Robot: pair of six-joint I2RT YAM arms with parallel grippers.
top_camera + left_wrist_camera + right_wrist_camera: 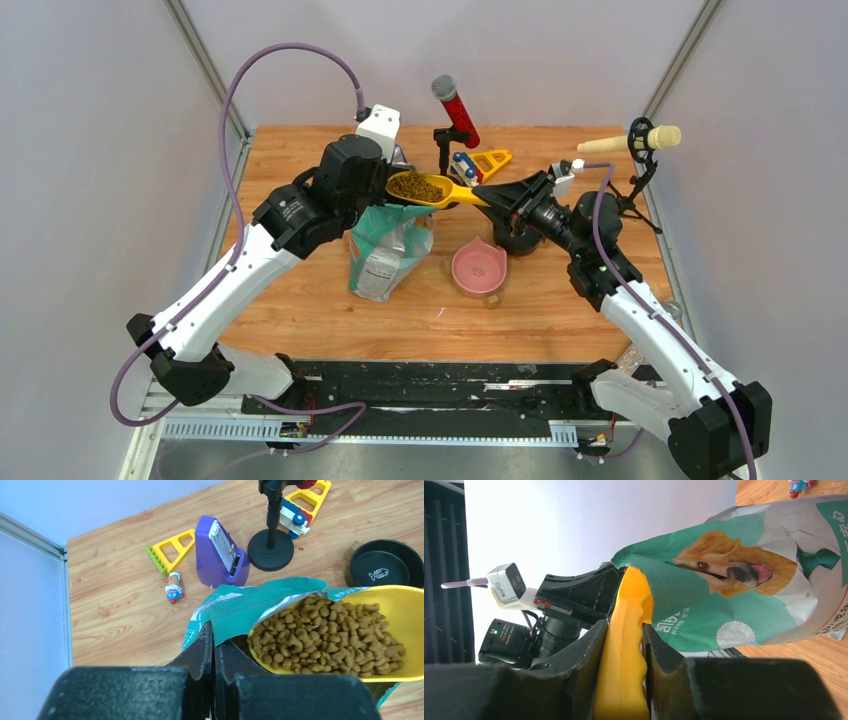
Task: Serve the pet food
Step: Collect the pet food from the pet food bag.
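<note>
Pet food (325, 635) in yellow scoop (395, 600) over golden-retriever bag (734, 595), right gripper (624, 627) clamping scoop, left gripper (214, 645) pinching bag rim

Bright, even light with soft shadows; the wall (574, 525) glares white in the right wrist view, fingers (586, 665) blurred

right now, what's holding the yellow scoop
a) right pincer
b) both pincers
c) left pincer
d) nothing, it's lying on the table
a: the right pincer is clamped on the handle of the scoop, which is full of kibble; the left pincer is shut on the rim of the bag, not on the scoop.
</note>
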